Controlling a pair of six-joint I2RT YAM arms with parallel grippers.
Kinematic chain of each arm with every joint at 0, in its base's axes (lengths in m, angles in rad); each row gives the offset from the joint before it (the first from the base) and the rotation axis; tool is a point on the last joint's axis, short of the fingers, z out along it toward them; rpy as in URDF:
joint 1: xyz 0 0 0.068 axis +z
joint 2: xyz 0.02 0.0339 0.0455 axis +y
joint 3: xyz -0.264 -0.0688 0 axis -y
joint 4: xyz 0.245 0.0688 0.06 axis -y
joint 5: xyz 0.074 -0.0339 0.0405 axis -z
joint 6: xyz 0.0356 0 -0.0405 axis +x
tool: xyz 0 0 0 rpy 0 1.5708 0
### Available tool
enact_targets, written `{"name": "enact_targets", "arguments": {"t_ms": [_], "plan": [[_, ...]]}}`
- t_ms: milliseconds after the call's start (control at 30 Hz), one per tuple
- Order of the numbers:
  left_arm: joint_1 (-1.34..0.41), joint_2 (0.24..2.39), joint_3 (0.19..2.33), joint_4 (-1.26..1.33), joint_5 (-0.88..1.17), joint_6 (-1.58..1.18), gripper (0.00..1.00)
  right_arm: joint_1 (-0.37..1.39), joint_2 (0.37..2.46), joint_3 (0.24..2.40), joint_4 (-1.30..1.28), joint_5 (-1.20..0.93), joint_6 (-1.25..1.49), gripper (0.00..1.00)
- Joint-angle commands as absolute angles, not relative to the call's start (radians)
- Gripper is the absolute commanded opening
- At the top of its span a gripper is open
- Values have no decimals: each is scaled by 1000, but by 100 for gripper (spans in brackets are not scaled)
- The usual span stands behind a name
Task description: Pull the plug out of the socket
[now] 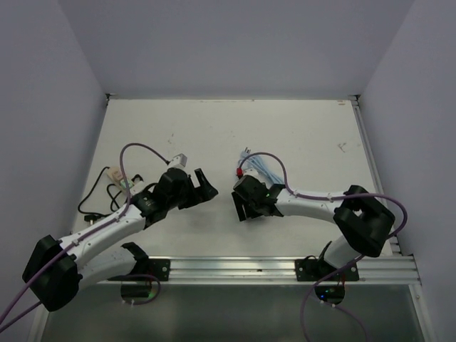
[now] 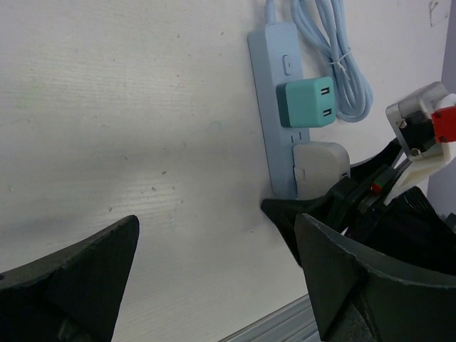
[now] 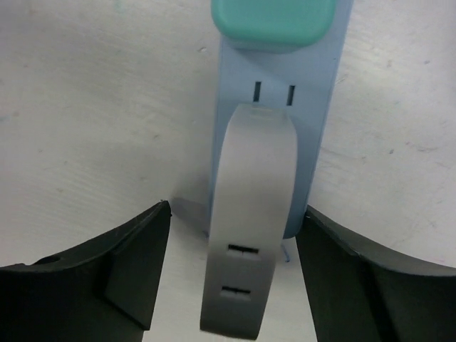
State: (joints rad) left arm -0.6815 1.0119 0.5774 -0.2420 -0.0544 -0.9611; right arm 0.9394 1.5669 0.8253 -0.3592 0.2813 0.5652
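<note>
A white desk (image 1: 214, 128) seen from above, with two robot arms reaching in from its near edge. A pale blue power strip (image 2: 274, 107) lies flat near the middle of the desk, its matching cable (image 2: 342, 57) bundled in a coil just beside it. Two plugs sit in the strip: a teal plug (image 2: 306, 102) further from the arms, and a grey plug (image 3: 253, 214) in the end socket closest to them, with one bare pair of slots between the two. The grey plug is fully seated in the strip.

The right end effector (image 3: 235, 210) hangs directly over that end of the strip. Its two black fingers (image 3: 107, 285) are spread apart, one on each side of the grey plug, released and not gripping it; whether the right-hand finger brushes the plug cannot be told.

The left end effector (image 2: 214, 221) is off to the left of the strip, near it but apart, also spread wide and holding nothing, above bare desk
</note>
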Motion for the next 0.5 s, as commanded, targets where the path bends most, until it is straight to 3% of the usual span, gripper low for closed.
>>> {"name": "enact_targets", "arguments": {"t_ms": [0, 167, 467], "plan": [[-683, 1061, 555, -123, -38, -1011, 94, 980, 1508, 862, -330, 135, 612, 75], [-684, 1192, 564, 32, -5, -1055, 93, 977, 1433, 913, -422, 181, 614, 85], [-684, 1396, 638, 170, 50, -1052, 88, 965, 1339, 942, -514, 313, 606, 81]]}}
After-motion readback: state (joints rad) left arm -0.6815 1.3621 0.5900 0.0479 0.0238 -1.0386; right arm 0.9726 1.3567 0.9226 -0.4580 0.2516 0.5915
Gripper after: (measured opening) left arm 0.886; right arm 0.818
